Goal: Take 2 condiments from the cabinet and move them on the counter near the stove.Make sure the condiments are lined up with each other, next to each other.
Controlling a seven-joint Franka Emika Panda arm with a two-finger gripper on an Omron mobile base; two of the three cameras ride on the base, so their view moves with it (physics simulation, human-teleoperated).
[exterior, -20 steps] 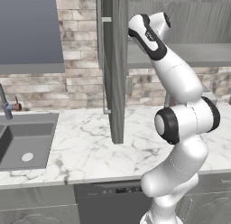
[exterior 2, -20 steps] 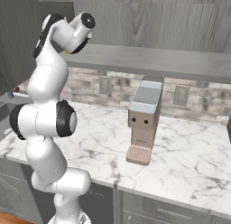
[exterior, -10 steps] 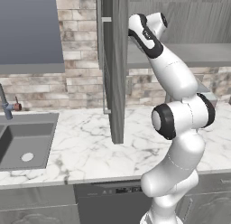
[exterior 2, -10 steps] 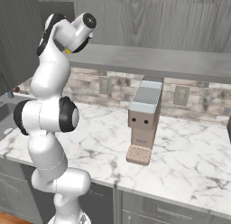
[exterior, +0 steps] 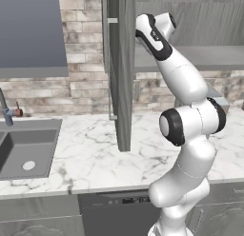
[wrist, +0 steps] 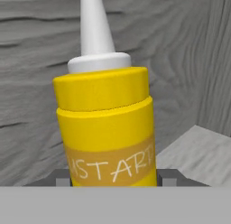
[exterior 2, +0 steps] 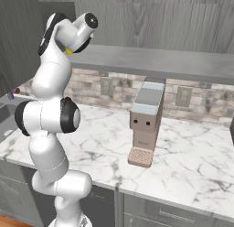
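grey wood grain of the cabinet (wrist: 40, 47) closes round my hand camera, with the pale shelf (wrist: 203, 155) running off at 4 o'clock. dead centre stands the mustard (wrist: 107, 128), a yellow squeeze bottle, upright, its white nozzle pointing to 12 o'clock. my two dark fingertips (wrist: 61, 177) sit low at either side of the bottle, at 8 and 4 o'clock, right against its flanks, so my jaws are narrowed onto the mustard; whether it has left the shelf i cannot tell.

from the left base camera my arm (exterior: 188, 135) climbs from 5 o'clock and reaches up past the open door (exterior: 121, 68) into the cabinet at 1 o'clock. below lies the marble bench (exterior: 90, 159), with a sink (exterior: 24, 147) at 9 o'clock and brick wall (exterior: 57, 90) behind.

from the right base camera a coffee machine (exterior 2: 146, 123) stands on the bench at centre, well apart from my arm at 9 o'clock.
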